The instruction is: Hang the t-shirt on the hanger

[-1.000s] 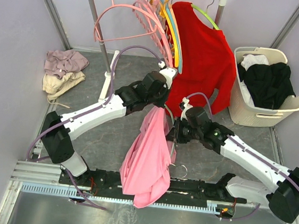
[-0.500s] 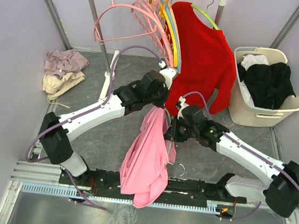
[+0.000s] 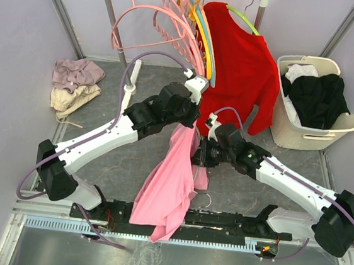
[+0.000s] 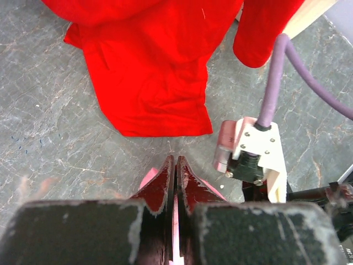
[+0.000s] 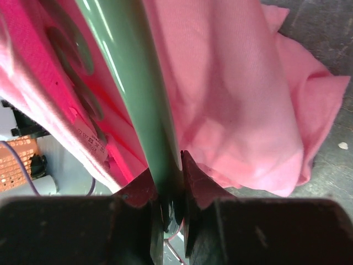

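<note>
Left gripper point(image 4: 175, 161) pinching fully closed on t-shirt point(image 3: 170, 182), thin pink sliver showing between jaws. Right gripper point(image 5: 169, 165) clamping hanger point(image 5: 129, 77), pale green bar running against pink cloth. T-shirt hanging crumpled between arms, hem draping over base rail point(image 3: 231, 223).

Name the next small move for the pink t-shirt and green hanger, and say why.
Probably the right gripper should ease the thin mint-green plastic hanger deeper into the bubblegum-pink cotton t-shirt: it clamps the hanger's bar with fabric draped alongside, while the left gripper pinches the shirt aloft.
</note>
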`<state>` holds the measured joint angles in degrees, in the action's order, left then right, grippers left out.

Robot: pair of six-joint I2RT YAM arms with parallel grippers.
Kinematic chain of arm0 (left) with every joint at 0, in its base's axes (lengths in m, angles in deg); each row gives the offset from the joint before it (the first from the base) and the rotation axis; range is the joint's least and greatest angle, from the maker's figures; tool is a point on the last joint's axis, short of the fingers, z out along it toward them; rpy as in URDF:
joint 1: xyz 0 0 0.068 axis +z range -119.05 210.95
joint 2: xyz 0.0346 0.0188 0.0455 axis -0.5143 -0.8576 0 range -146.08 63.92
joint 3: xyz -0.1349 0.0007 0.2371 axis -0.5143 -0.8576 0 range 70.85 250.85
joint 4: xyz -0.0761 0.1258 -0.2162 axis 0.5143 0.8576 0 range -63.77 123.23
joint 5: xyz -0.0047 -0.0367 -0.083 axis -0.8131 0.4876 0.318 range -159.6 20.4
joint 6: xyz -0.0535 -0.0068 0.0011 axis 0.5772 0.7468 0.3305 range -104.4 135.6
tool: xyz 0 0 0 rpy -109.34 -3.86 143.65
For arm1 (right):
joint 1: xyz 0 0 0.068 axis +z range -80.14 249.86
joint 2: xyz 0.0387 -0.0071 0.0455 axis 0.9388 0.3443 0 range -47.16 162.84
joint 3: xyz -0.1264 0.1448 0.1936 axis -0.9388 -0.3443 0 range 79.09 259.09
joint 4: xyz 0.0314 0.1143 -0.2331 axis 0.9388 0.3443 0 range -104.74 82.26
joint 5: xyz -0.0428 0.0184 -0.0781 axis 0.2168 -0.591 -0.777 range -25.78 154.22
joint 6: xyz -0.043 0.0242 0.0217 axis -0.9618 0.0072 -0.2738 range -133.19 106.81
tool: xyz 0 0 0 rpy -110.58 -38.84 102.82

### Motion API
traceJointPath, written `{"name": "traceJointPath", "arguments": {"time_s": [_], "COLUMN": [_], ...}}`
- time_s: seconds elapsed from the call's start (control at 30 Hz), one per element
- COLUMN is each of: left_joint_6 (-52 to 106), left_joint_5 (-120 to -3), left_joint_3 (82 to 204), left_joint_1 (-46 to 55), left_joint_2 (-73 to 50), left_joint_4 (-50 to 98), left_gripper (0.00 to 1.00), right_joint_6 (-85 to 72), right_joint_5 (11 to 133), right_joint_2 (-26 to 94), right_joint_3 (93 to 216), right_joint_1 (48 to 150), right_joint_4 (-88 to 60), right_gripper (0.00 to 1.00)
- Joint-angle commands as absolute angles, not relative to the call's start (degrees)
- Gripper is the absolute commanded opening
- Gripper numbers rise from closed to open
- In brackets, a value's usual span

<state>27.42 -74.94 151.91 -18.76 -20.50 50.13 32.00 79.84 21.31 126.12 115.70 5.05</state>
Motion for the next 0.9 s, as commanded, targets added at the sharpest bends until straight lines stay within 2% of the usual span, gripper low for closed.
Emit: {"name": "traceJointPath", "arguments": {"time_s": [0.0, 0.23, 0.57, 0.87], "left_joint_6": [24.96, 22.15, 17.65, 19.65], "left_joint_5": [-71.85, -74.49, -74.71, -75.49], "left_joint_3": [156.78, 160.6, 175.42, 165.12], "left_joint_1": [-20.95, -21.53, -26.36, -31.25], "left_joint_2": [-16.73, -17.08, -22.34, -19.94], "left_joint_4": [40.72, 42.29, 46.55, 43.63], "left_gripper": [0.03, 0.03, 0.03, 0.03], "right_joint_6": [33.79, 33.31, 34.96, 38.37], "right_joint_5": [88.91, 89.96, 84.0, 76.35], "right_joint_2": [21.26, 15.25, 8.52, 2.79], "right_joint_3": [128.59, 128.94, 128.58, 121.83], "right_joint_1": [117.14, 117.24, 117.24, 116.97], "right_joint_4": [0.11, -3.11, -7.82, -9.6], "right_gripper": [0.01, 0.01, 0.01, 0.01]}}
